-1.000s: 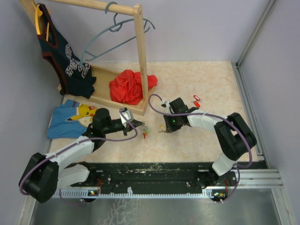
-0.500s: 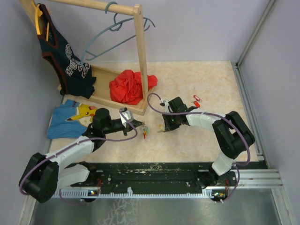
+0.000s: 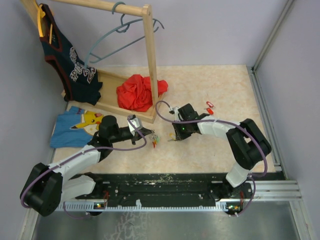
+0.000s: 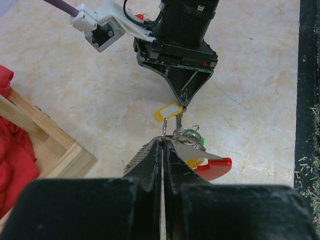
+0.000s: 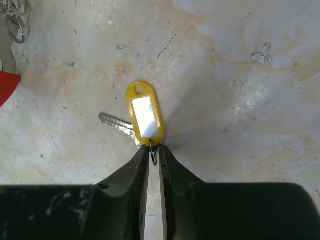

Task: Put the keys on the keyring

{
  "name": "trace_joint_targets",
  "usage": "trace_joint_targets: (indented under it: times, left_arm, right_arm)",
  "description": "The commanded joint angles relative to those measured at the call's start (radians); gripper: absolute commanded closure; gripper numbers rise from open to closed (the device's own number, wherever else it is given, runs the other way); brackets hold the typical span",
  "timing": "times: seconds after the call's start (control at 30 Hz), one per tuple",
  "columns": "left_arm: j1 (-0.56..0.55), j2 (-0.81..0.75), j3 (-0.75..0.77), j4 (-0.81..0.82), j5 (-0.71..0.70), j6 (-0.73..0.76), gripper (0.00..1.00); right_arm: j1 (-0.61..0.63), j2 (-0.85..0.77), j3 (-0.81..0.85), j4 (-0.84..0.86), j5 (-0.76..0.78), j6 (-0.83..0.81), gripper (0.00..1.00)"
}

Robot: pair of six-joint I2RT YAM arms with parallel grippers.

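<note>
My left gripper (image 4: 164,141) is shut on the keyring (image 4: 164,128), a thin wire loop standing up from its tips. Keys with green (image 4: 198,138) and red (image 4: 213,168) tags hang from it by small split rings (image 4: 187,133). In the top view this bunch (image 3: 154,140) sits just off the left gripper (image 3: 149,134). My right gripper (image 5: 153,151) is slightly open around the small ring and head of a yellow-tagged key (image 5: 145,112) that lies on the table. Its tip (image 4: 182,101) is a short way beyond the keyring. Two red-tagged keys (image 3: 209,106) lie behind the right arm.
A wooden clothes rack (image 3: 149,60) with a grey-blue hanger (image 3: 120,35), a dark jersey (image 3: 70,65) and a red cloth (image 3: 136,92) stands at the back left. A blue printed shirt (image 3: 75,127) lies left of the left arm. A black rail (image 3: 160,187) runs along the near edge.
The right arm has edged slightly left toward the left gripper, its jaws staying open around the yellow-tagged key. The left arm has not moved.
</note>
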State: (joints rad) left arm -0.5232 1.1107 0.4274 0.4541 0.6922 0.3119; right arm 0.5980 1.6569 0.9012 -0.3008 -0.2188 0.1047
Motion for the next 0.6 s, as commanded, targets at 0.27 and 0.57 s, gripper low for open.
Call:
trace_joint_targets:
  times: [0.27, 0.57]
  left_arm:
    - [0.003, -0.014, 0.007, 0.006, 0.021, 0.01, 1.0]
    - [0.002, -0.017, 0.006, 0.006, 0.023, 0.009, 1.0]
  right_arm:
    - [0.044, 0.004, 0.025, -0.105, 0.09, -0.038, 0.85]
    - [0.058, 0.005, 0.03, -0.12, 0.113, -0.045, 0.86]
